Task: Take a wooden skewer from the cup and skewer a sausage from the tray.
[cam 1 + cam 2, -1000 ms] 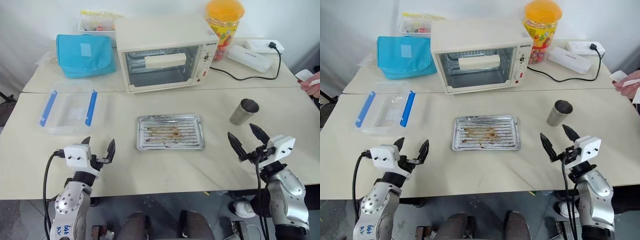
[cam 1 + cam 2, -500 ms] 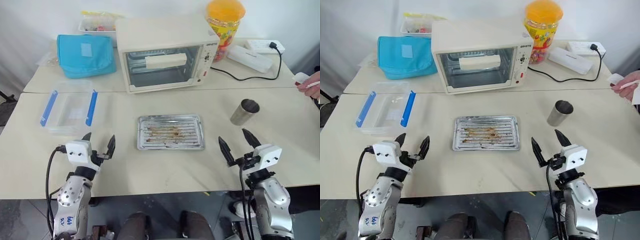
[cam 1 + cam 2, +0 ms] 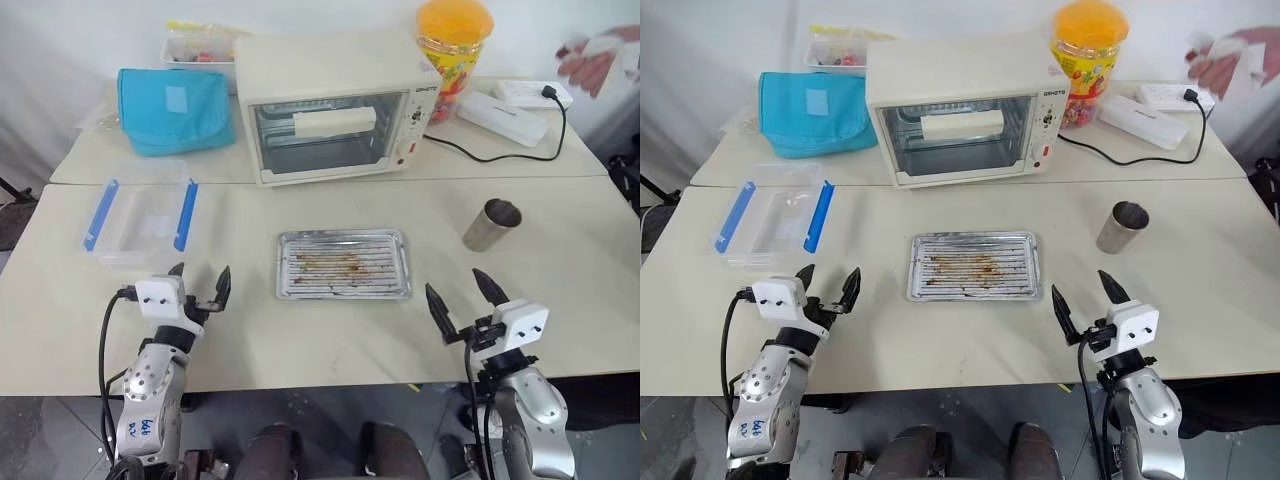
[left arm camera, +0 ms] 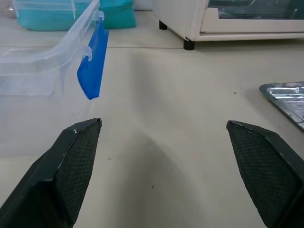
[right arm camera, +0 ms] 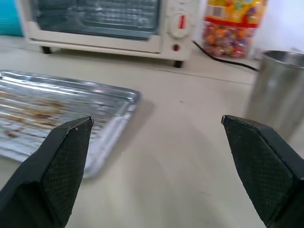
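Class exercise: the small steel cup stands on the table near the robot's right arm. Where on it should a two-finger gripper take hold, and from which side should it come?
Grip the steel cup across the middle of its round wall, coming in level from the robot's side. It stands upright, open mouth up, with bare table around it, so a side pinch looks safest. The right gripper, open, is nearest.

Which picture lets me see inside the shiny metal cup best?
The left eye view: the cup stands whole with its open mouth showing. The right eye view matches it. The right wrist view catches one side, cut off at the edge.
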Robot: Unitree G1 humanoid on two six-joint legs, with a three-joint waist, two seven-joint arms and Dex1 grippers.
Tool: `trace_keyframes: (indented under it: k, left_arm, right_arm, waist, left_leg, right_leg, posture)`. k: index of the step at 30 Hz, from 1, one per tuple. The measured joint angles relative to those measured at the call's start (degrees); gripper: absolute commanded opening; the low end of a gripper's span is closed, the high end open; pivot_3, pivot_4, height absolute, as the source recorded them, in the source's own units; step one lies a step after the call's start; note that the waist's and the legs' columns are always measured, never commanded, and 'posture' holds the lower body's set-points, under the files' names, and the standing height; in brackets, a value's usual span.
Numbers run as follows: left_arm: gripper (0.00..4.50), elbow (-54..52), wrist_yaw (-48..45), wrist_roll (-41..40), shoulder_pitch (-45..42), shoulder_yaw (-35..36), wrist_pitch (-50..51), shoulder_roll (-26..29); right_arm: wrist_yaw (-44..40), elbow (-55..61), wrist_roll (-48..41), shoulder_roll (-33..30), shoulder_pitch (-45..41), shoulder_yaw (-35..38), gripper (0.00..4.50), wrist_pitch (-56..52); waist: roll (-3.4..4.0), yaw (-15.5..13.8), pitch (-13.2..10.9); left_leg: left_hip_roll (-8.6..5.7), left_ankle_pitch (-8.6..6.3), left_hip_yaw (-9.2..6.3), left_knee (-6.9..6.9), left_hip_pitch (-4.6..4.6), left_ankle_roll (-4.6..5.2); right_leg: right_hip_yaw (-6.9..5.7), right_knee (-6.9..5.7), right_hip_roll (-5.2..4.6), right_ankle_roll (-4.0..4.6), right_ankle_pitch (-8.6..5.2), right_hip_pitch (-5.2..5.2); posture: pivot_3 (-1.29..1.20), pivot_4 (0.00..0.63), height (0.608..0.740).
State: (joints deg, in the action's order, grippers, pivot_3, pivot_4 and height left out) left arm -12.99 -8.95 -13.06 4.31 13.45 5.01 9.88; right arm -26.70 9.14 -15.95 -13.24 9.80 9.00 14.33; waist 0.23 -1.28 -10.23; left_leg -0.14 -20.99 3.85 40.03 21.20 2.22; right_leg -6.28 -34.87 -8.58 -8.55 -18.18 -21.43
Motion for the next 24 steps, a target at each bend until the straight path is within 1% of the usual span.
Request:
trace_keyframes:
  k: [9, 16, 24]
  left_arm:
    - [4.48, 0.08, -0.75, -0.14, 0.47, 0.28, -0.89, 0.57]
    - [4.48, 0.82, -1.08, -0.03, -0.29, 0.98, -2.16, 1.80]
    - [4.48, 1.35, -0.32, 0.22, -1.03, 1.20, -2.64, 1.81]
  right_arm:
    - [0.24, 0.56, -0.06, 0.26, 0.09, -0.70, 4.50, -0.72]
    - [-0.78, 0.56, -1.82, -0.20, 1.87, 0.08, 4.50, -0.57]
    - [-2.25, -1.06, -2.38, -0.55, -0.99, 0.13, 4.50, 0.44]
  waist:
    - [0.00, 0.03, 0.00]
    - [0.00, -0.01, 0.00]
    - [0.00, 0.09, 0.00]
  left_leg:
    - [0.00, 0.00, 0.00, 0.00, -0.01, 0.00]
    - [0.00, 0.00, 0.00, 0.00, -0.01, 0.00]
    - [0.02, 0.00, 0.01, 0.00, -0.02, 0.00]
  right_leg:
    - [0.00, 0.00, 0.00, 0.00, 0.00, 0.00]
    - [0.00, 0.00, 0.00, 0.00, 0.00, 0.00]
    - [-0.01, -0.03, 0.01, 0.00, 0.00, -0.01]
  posture:
    - [0.00, 0.150, 0.740]
    - [0.00, 0.150, 0.740]
    - [0.00, 0.150, 0.740]
